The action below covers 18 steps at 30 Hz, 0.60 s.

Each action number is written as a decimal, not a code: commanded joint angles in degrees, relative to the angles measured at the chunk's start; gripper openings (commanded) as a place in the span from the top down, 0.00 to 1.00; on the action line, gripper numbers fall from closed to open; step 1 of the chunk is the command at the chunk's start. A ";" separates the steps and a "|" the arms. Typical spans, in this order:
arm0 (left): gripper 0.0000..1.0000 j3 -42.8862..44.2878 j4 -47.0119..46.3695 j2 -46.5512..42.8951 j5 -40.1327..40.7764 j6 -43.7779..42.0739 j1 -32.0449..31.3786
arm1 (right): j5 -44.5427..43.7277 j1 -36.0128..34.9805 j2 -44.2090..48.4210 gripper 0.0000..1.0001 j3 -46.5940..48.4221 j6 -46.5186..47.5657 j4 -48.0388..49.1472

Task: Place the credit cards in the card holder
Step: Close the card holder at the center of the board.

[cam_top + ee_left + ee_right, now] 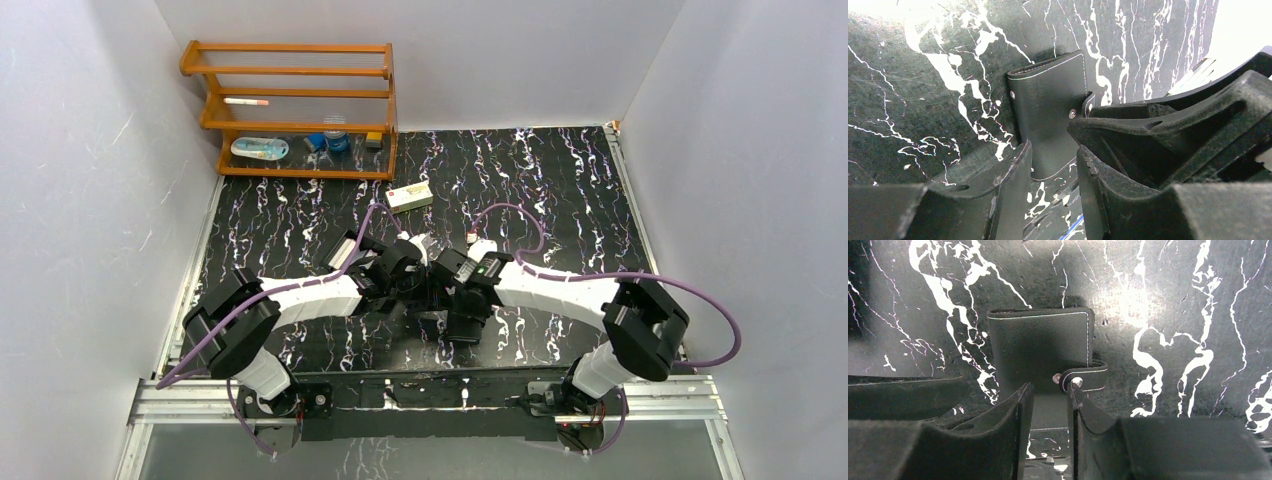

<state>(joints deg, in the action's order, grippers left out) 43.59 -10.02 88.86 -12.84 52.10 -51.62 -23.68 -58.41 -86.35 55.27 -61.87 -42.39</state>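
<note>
At the back left of the marbled black table (pixel 560 190), a wooden rack (pixel 290 110) holds a few small items, and a cream carton (pixel 410 196) lies just beside its right end. Nearer, the two arms meet over the middle of the table. The left gripper (pixel 1053 147) has its jaws apart above the near end of the card holder (pixel 1048 95), which lies closed and flat on the table, black with white stitching. Its cover shows through the gap, and I cannot tell whether the fingers touch it. The right gripper (pixel 1050 387), close beside the left one, likewise has its jaws apart over that end, with one fingertip (pixel 1079 392) right at the metal snap of the tab (pixel 1090 377) wrapping the holder's edge.
</note>
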 commanded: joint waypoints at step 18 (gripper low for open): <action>0.63 4.61 1.73 4.98 -0.87 -4.53 -0.42 | 14.92 16.05 23.85 0.48 -21.78 1.49 21.12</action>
<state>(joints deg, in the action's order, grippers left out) 45.56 -9.32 92.60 -12.95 49.60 -51.86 -13.67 -45.19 -65.89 37.19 -59.81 -26.79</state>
